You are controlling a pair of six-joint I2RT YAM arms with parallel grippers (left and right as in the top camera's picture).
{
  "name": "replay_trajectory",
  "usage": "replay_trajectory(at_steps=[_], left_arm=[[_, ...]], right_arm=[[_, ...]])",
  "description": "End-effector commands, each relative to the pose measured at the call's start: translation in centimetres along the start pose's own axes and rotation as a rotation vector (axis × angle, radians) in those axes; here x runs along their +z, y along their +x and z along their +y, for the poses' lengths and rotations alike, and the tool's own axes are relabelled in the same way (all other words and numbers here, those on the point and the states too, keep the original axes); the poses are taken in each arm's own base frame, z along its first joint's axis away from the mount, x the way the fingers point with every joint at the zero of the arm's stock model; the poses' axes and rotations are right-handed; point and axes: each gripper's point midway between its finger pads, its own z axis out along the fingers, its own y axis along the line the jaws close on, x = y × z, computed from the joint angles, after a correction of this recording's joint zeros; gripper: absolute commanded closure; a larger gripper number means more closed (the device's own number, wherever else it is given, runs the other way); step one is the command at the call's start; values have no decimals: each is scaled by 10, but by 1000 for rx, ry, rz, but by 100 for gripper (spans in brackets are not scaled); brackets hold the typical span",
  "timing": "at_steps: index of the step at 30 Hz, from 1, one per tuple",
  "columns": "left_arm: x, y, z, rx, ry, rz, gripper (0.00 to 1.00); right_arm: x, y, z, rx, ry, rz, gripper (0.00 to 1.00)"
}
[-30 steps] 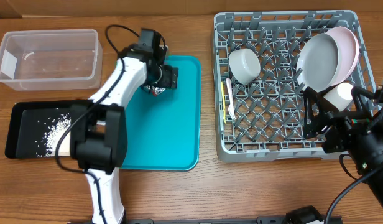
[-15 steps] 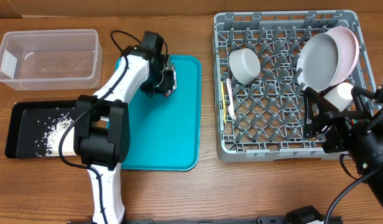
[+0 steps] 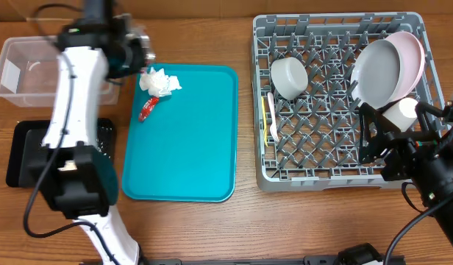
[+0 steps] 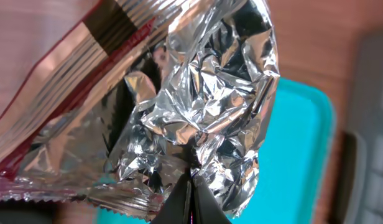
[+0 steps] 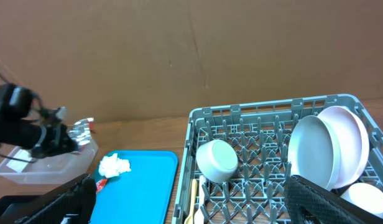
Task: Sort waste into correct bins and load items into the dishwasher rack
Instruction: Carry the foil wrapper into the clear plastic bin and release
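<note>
My left gripper (image 3: 136,48) is shut on the crumpled silver foil wrapper (image 4: 204,106), held up over the right end of the clear tub (image 3: 35,70). The wrapper fills the left wrist view, pinched between the fingertips (image 4: 198,196). A white napkin (image 3: 159,81) and a red packet (image 3: 145,109) lie at the teal tray's far left corner. My left arm covers most of the black tray (image 3: 20,151) and hides the rice. The dishwasher rack (image 3: 344,165) holds a grey bowl (image 3: 289,77), grey plate (image 3: 377,73), pink plate (image 3: 414,51), white cup (image 3: 403,110), yellow spoon (image 3: 264,118) and white fork (image 3: 271,121). My right gripper (image 5: 191,211) stands open over the rack's near right corner.
The flat teal tray (image 3: 190,147) lies between the bins and the rack. A brown cardboard wall (image 5: 191,56) closes off the back of the table. Bare wood runs along the front edge.
My left gripper shut on the foil wrapper on the teal tray, then lifted it up and left towards the clear tub. The napkin and red packet came into view. The right arm stayed still.
</note>
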Motion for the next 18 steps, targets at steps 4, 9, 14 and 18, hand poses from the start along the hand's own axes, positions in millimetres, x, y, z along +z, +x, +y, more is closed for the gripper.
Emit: replay_trajectory(at_steps=[4, 9, 14, 18], left_arm=[[-13, -35, 78, -113, -123, -125, 92], [-14, -47, 85, -108, -125, -165, 29], [-29, -44, 36, -11, 68, -123, 46], [-10, -19, -14, 197, 101, -50, 31]], right_arm=[[-3, -3, -2, 2, 8, -17, 0], [-3, -3, -2, 2, 8, -17, 0], [-3, -4, -2, 2, 8, -17, 0], [-3, -3, -2, 2, 8, -17, 0]])
